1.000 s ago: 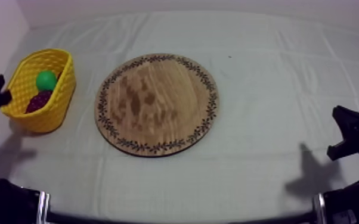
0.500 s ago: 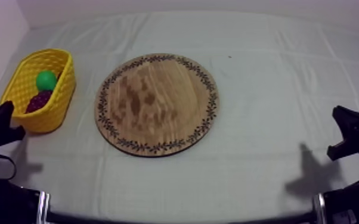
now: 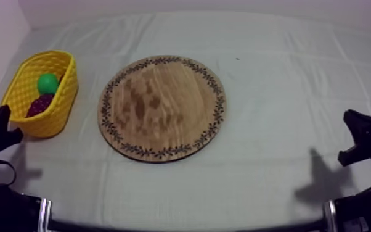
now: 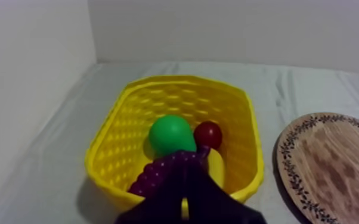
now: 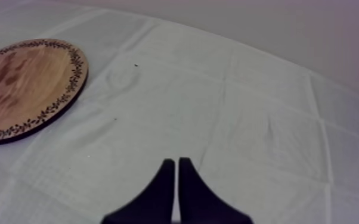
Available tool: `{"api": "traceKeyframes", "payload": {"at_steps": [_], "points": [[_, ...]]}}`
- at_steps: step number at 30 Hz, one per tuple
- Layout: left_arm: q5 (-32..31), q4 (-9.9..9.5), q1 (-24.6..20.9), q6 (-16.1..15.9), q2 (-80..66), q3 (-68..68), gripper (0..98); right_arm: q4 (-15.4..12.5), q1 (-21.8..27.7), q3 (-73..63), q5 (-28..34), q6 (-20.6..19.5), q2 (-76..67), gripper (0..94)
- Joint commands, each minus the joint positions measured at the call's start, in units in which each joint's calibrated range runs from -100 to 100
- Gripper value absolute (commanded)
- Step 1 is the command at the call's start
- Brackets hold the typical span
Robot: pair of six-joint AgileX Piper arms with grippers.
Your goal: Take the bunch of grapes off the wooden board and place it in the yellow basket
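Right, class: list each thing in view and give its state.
wooden board: flat, bare.
yellow basket: upright, holding fruit.
bunch of grapes: in the basket.
pear: in the basket.
small red fruit: in the basket.
left hand: shut, empty.
right hand: shut, empty.

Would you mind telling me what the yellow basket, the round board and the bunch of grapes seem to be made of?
Yellow basket: likely moulded plastic, from its even colour, slight gloss and regular woven-look lattice. Board: wood, matt, with grain and a dark patterned rim. Bunch of grapes: probably plastic or rubber; smooth, dull-purple beads.
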Motion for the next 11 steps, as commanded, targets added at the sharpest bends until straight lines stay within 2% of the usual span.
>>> {"api": "traceKeyframes", "payload": {"at_steps": [1, 11], "points": [[0.6, 0.06, 0.0, 0.1, 0.0, 0.0, 0.0, 0.0, 0.0, 0.0, 0.0, 0.0, 0.0, 0.4], [1.7, 0.13, -2.0, -1.9, 0.0, -0.1, 0.0, 0.0, 0.0, 0.0, 0.0, 0.0, 0.0, 0.4]]}}
